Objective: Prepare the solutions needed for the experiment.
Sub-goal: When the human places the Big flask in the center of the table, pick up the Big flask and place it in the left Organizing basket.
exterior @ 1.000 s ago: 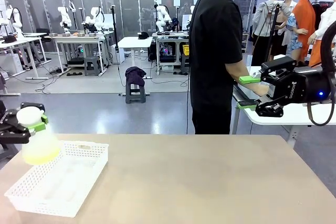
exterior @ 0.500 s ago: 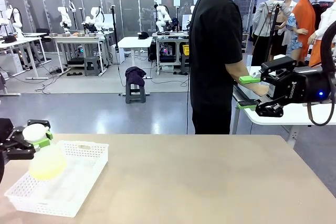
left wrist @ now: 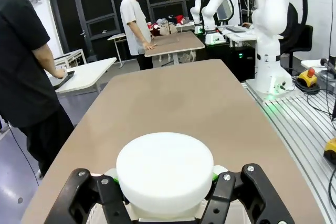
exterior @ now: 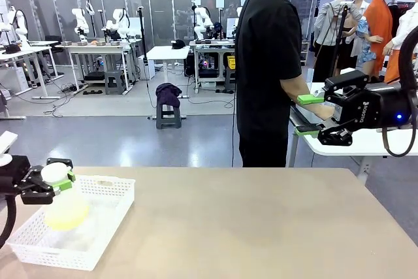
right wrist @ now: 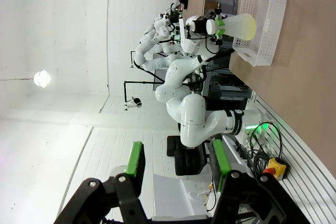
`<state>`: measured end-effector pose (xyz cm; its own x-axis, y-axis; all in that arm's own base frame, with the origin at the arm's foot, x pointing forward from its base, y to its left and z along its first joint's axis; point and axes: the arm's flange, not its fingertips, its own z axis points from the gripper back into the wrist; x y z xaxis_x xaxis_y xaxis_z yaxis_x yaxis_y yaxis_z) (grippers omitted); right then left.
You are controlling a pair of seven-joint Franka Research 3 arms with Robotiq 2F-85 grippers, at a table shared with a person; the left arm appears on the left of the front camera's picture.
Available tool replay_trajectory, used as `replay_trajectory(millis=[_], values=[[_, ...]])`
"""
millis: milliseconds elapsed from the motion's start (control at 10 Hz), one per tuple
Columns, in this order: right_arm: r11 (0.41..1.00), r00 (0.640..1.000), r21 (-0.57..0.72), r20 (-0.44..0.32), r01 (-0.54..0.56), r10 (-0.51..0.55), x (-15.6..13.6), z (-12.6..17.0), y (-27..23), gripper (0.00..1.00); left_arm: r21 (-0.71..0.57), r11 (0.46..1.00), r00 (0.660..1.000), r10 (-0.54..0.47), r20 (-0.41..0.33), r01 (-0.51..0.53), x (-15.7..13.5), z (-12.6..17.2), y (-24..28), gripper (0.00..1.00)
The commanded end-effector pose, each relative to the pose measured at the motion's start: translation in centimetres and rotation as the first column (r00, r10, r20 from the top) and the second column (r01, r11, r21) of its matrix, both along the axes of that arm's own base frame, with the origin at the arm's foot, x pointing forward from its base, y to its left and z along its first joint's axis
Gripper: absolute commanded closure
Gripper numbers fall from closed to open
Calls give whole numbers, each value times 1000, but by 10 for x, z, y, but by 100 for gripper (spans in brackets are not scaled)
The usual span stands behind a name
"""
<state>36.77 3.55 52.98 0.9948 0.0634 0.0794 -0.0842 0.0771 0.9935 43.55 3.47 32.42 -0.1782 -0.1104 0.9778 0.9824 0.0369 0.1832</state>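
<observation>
Nearest the camera, at the table's left edge: white mesh basket (exterior: 98, 227), w/ the left gripper (exterior: 57, 181) clenched round the neck of a frosted conical flask (exterior: 64, 204) just under its white cap. The solutions (exterior: 65, 217), a shallow pale yellow-green layer, sit in the flask's bottom. Compared w/ a second ago the flask is lower and farther right: it was hanging above the basket's near-left rim, now its base is down inside the basket, over the left half. Can't tell if it touches the basket floor yet. Left wrist view looks out across the table over the cap (left wrist: 164, 166), fingers pinched on both sides.

Meaning for the task, prob.: flask is being set down in the basket; release looks like the next step, once the base is seated.

Mid-table: bare tan tabletop (exterior: 261, 227).

Farther, right side: right gripper (exterior: 316, 116) raised above the table, unmoved, jaws apart, nothing between the green pads (right wrist: 135, 163). Behind it a person (exterior: 268, 63) in black stands at a side table.
</observation>
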Motion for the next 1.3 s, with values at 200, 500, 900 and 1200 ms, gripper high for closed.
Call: replay_trajectory(millis=[200,500,900,1200], values=[[1000,1000,4,3,-4,4,0,1,0,37,64,998,997,-33,71,28,22,-21,-3,86],[1000,1000,4,3,-4,4,0,1,0,37,63,997,994,-56,90,51,25,-28,-4,86],[1000,1000,4,3,-4,4,0,1,0,37,33,997,996,-67,63,65,26,-35,1,58],[1000,1000,4,3,-4,4,0,1,0,37,15,998,997,-57,58,56,28,-35,5,19]])
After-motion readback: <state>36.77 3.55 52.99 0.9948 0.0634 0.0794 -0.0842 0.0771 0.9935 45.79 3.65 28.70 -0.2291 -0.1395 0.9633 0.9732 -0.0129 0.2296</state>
